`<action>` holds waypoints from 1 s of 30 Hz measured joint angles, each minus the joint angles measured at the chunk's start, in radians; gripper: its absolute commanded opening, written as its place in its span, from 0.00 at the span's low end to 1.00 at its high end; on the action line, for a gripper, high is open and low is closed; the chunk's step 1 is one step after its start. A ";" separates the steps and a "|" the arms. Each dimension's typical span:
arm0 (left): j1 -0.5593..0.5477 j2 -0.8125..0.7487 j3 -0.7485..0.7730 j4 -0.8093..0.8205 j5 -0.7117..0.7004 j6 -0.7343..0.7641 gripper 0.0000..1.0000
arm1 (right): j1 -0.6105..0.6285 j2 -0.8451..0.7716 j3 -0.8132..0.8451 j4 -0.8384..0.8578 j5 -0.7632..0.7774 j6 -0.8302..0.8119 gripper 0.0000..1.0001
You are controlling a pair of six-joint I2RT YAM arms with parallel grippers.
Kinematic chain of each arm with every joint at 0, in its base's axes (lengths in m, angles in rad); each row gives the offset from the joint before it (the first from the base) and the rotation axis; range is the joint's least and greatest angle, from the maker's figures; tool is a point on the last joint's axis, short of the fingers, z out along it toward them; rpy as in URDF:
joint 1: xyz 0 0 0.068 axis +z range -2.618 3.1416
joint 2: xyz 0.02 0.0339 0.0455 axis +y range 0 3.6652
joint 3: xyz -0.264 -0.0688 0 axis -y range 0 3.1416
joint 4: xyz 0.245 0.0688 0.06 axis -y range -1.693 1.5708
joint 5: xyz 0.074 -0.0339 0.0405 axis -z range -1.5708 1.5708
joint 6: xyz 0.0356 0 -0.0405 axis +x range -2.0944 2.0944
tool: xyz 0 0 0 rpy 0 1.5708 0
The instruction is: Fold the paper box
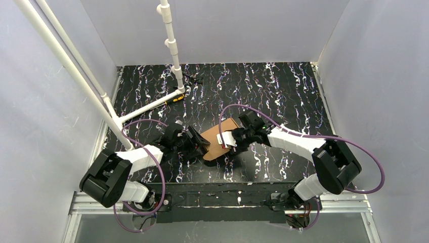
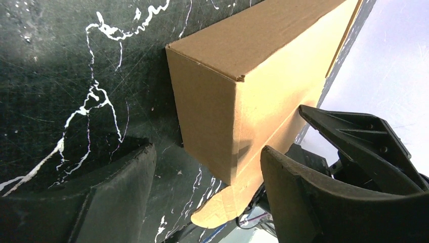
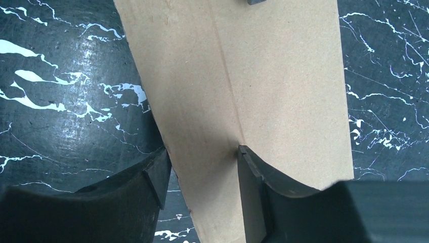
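The paper box (image 1: 215, 136) is a plain brown cardboard piece lying mid-table between both arms. My left gripper (image 1: 201, 142) stands open at its left end. In the left wrist view a folded corner of the box (image 2: 222, 96) sits between the fingers of that gripper (image 2: 208, 149); the left finger (image 2: 101, 202) is clear of the cardboard, and a rounded tab (image 2: 217, 212) hangs below the corner. My right gripper (image 1: 230, 140) reaches in from the right. Seen from the right wrist, this gripper (image 3: 202, 150) is part open across a strip of the box (image 3: 283, 76), one finger (image 3: 253, 187) on a crease.
A white pipe frame (image 1: 152, 104) rises from the back left of the black marbled table (image 1: 283, 91). A small black-and-orange screwdriver (image 1: 174, 99) lies at the pipe's foot. Pale walls close in on three sides. Purple cables (image 1: 152, 152) loop beside each arm.
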 measured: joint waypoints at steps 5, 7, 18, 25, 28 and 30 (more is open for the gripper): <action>0.000 0.011 -0.001 0.018 -0.010 -0.025 0.72 | 0.000 -0.002 0.002 0.000 0.000 0.024 0.56; 0.000 0.013 -0.001 0.021 -0.011 -0.032 0.72 | 0.000 -0.004 0.002 0.000 0.000 0.025 0.54; 0.000 0.013 -0.019 0.056 -0.020 -0.071 0.72 | 0.000 -0.011 0.002 0.002 0.012 0.019 0.57; 0.000 0.012 -0.025 0.071 -0.027 -0.080 0.70 | -0.008 -0.018 0.009 -0.058 -0.020 0.024 0.69; 0.000 0.013 -0.025 0.072 -0.032 -0.079 0.68 | -0.026 -0.021 0.030 -0.104 -0.063 0.025 0.75; 0.000 0.013 -0.025 0.072 -0.035 -0.076 0.66 | -0.046 -0.024 0.047 -0.131 -0.095 0.024 0.77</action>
